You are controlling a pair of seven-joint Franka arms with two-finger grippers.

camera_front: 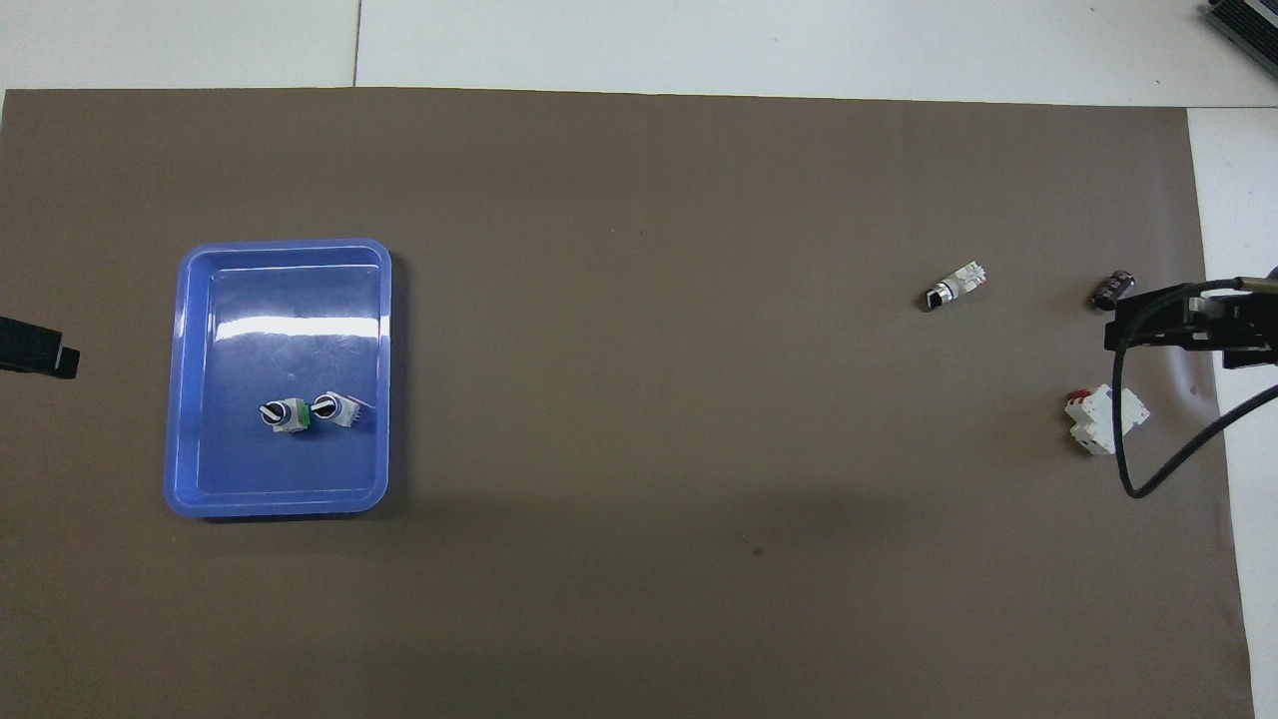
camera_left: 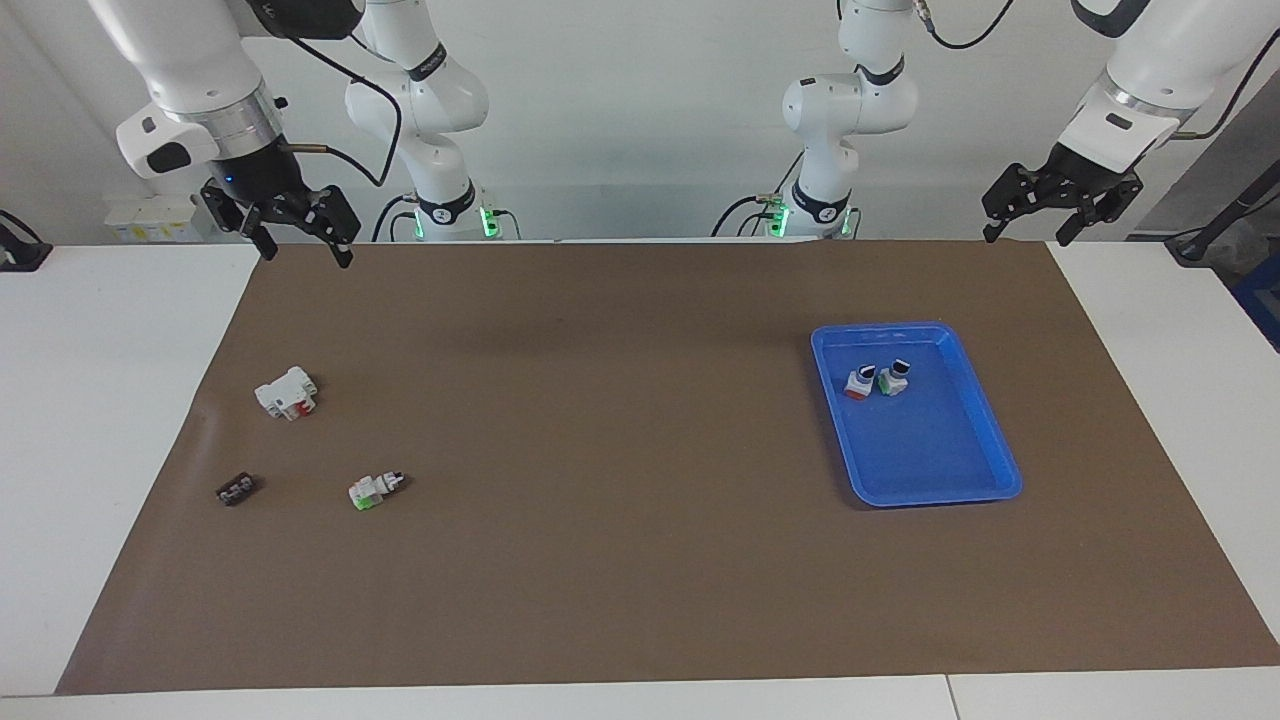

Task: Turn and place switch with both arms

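Brown mat (camera_left: 620, 560) covered the white table. Nothing begun, we judged: right gripper (camera_left: 300, 235) hung spread and empty near the mat's edge. One white block (camera_left: 287, 393), one black part (camera_left: 236, 490), one switch (camera_left: 376, 489) lay flat, well apart from the blue tray (camera_left: 990, 440). Two look-alike switches (camera_left: 876, 380) stood inside. Left gripper (camera_left: 1060, 215) hung spread, empty.

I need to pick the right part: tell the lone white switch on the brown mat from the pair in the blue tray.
The lone white plastic switch lies on its side on the brown mat; the two white switches stand upright, black knobs up, in the blue plastic tray. It is alone; they stand side by side. All have white bodies and black knobs.
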